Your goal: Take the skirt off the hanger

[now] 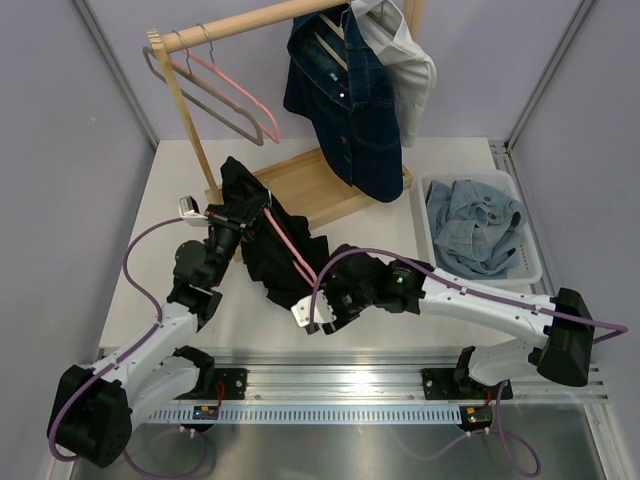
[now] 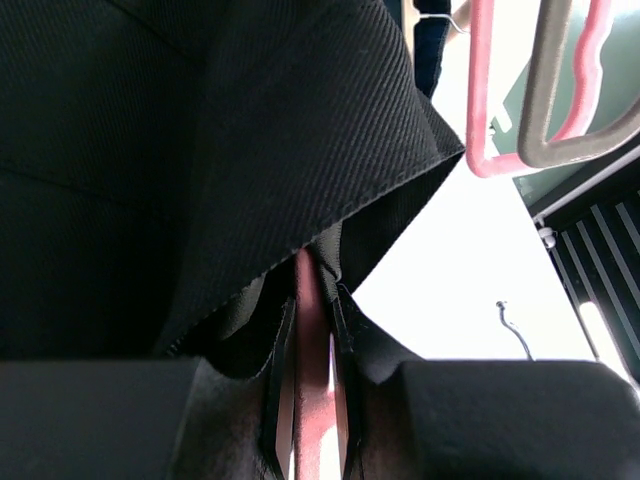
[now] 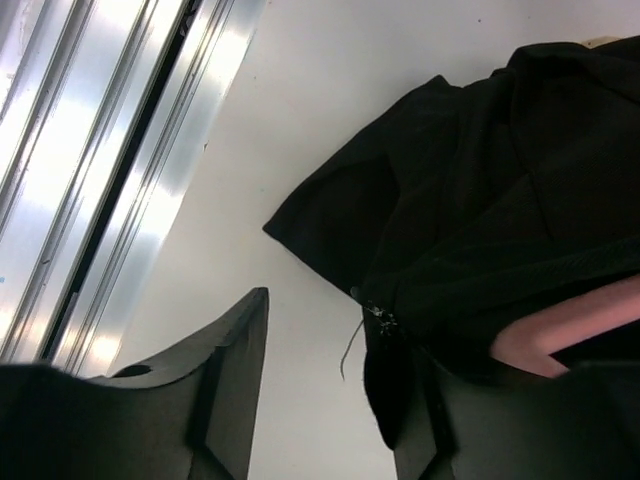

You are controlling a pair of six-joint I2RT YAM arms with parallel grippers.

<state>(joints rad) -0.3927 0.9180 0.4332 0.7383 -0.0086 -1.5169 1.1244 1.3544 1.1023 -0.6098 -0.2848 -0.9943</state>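
Table, white, walled by lilac panels; aluminium rail along its near edge. Rack, wooden, at the far side, carrying a denim jacket, a white shirt and two bare hangers at its left end. Bin right of rack, denim shirt inside. Skirt, black, held up over table just in front of rack, pink hanger through it. Left gripper clenched on hanger bar. Right gripper spread wide at skirt's near hem, table showing between its fingers.
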